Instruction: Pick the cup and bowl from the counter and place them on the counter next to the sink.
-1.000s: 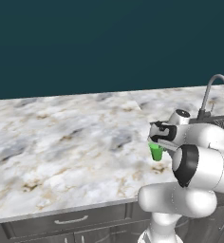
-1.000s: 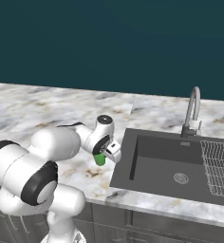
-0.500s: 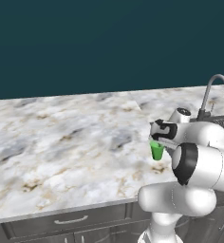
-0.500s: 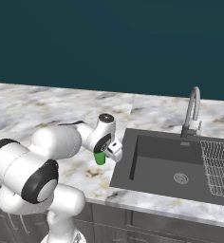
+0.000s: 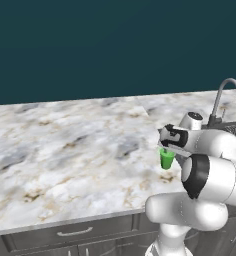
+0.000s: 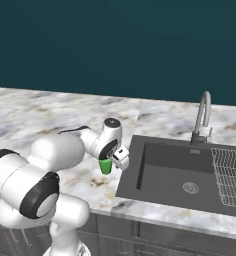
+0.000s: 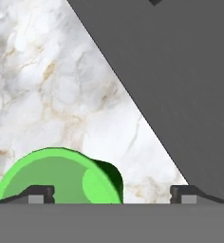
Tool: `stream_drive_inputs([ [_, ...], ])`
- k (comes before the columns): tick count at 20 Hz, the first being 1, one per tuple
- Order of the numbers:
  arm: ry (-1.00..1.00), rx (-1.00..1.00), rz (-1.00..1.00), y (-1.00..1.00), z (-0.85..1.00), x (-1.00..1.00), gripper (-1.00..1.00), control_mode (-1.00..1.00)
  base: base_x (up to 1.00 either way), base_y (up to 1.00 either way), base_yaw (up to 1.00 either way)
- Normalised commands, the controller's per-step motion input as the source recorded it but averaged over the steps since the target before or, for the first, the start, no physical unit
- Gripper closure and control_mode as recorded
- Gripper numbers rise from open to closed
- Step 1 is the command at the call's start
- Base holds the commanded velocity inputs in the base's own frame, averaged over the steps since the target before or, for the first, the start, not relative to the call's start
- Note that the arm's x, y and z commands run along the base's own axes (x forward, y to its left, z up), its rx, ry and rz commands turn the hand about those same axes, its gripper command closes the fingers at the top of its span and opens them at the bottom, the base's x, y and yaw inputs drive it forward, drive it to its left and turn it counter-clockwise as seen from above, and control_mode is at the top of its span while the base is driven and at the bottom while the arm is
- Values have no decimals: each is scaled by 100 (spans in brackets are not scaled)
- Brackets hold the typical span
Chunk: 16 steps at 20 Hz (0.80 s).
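Standing upright on the counter [image 5: 65,150], the small green cup [image 5: 166,158] sits on bare marble near the front edge, just left of the sink [image 6: 190,175]. Seen from the left base view, a wide stretch of veined marble lies to the cup's 9 o'clock, with grey drawers [image 5: 75,235] below the counter's edge. The gripper [image 5: 166,150] hangs directly over the cup, and the white arm crowds in from the cup's 3 to 5 o'clock, hiding part of the counter there.

In the right base view, the cup [image 6: 106,165] stands under the hand, with the sink's dark basin at its 3 o'clock. A curved silver faucet [image 6: 202,117] rises behind the basin and a wire rack [image 6: 232,175] lies in the basin's right part.

In the hand view, the fingertips [image 7: 40,193] stand wide apart, the left one over the cup's mouth [image 7: 57,175], holding nothing.
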Motion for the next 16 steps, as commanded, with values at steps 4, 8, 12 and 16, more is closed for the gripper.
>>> stream_drive_inputs([
  [4,-5,0,-4,0,28,-12,-100,-100,0,0,0],
  [8,-8,0,-1,0,37,-10,-100,-100,0,0,0],
  [12,-9,0,0,0,48,-18,-100,-100,0,0,0],
  [16,-9,0,0,9,52,-23,-100,-100,0,0,0],
])
